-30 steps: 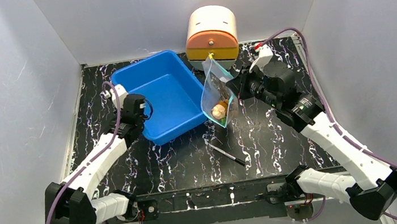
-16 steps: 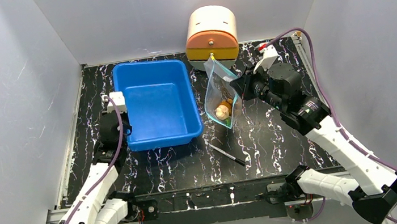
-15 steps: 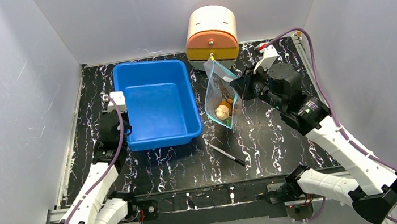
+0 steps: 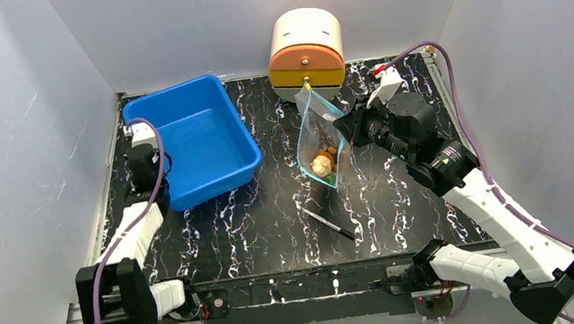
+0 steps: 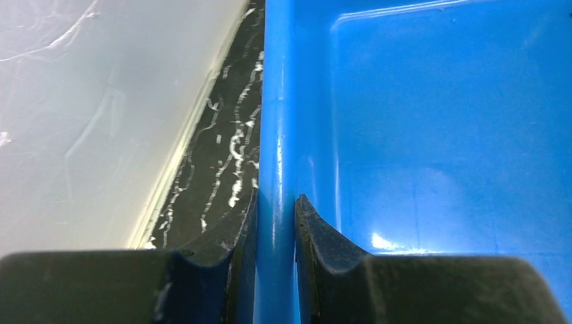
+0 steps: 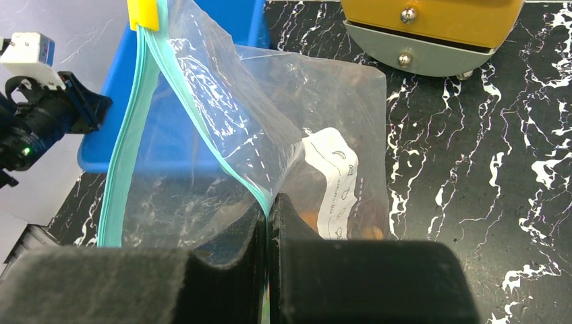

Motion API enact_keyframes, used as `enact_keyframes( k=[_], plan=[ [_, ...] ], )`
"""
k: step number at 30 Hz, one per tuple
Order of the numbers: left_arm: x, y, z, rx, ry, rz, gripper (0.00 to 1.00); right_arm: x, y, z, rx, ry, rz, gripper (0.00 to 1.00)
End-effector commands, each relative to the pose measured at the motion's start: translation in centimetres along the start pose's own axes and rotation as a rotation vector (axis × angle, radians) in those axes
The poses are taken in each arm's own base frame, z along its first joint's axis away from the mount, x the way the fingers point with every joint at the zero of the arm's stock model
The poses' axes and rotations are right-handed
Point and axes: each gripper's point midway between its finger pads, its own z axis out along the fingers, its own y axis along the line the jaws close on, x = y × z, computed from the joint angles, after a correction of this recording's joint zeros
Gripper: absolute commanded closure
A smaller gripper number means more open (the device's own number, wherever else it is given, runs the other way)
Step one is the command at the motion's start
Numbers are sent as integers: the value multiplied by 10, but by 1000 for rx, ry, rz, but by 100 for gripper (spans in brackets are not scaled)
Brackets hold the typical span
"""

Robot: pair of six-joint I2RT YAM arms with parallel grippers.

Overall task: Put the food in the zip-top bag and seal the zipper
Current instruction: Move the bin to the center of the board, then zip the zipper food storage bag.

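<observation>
My right gripper (image 4: 344, 132) (image 6: 268, 206) is shut on the teal zipper (image 6: 202, 121) of the clear zip-top bag (image 4: 319, 137) (image 6: 222, 169) and holds it hanging above the table. The bag's mouth gapes, with a yellow slider tab (image 6: 142, 13) at the strip's far end. The food (image 4: 321, 160), tan and orange lumps, lies in the bag's bottom. The white label (image 6: 335, 181) faces the right wrist camera. My left gripper (image 4: 145, 173) (image 5: 275, 202) is shut on the rim of the blue tray (image 4: 194, 136) (image 5: 432, 121) at the far left.
A round cream and orange drawer unit (image 4: 305, 52) stands at the back centre, just behind the bag. A thin white pen with a black end (image 4: 327, 222) lies on the black marbled table (image 4: 274, 221) in front of the bag. White walls close in left, right and back.
</observation>
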Motion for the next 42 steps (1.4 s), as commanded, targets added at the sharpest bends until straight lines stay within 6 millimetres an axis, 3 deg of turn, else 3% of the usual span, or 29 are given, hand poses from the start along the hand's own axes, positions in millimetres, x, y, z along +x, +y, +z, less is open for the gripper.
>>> enact_keyframes(
  k=[1, 8, 14, 17, 20, 25, 29, 33, 38, 42],
  plan=[
    [-19, 53, 16, -220, -14, -23, 100, -25, 8, -8, -29, -82, 2, 100],
    [-2, 71, 18, -306, 31, -63, 100, -20, 4, -5, -13, -61, -9, 100],
    [3, 63, 8, -262, 86, -158, 63, -9, 6, 2, -20, -24, 38, 100],
    [-11, 60, -3, -220, 70, -217, 53, -9, 14, -1, -63, -13, 46, 100],
    [-31, 53, -16, -149, 42, -286, 51, -9, 18, -4, -87, -13, 48, 100],
    [-73, 18, -43, 134, -43, -308, 51, 2, 30, -9, -179, 17, 6, 100],
    [-126, -22, -81, 411, -194, -235, 50, 10, 48, -13, -289, 50, -19, 100],
    [-159, -77, -132, 773, -339, -108, 50, 17, 59, -15, -358, 97, -20, 100],
    [-166, -126, -207, 1190, -494, 13, 50, 20, 83, -25, -507, 144, -32, 100],
    [-157, -145, -260, 1452, -578, 73, 50, 35, 97, -25, -608, 239, -4, 100]
  ],
)
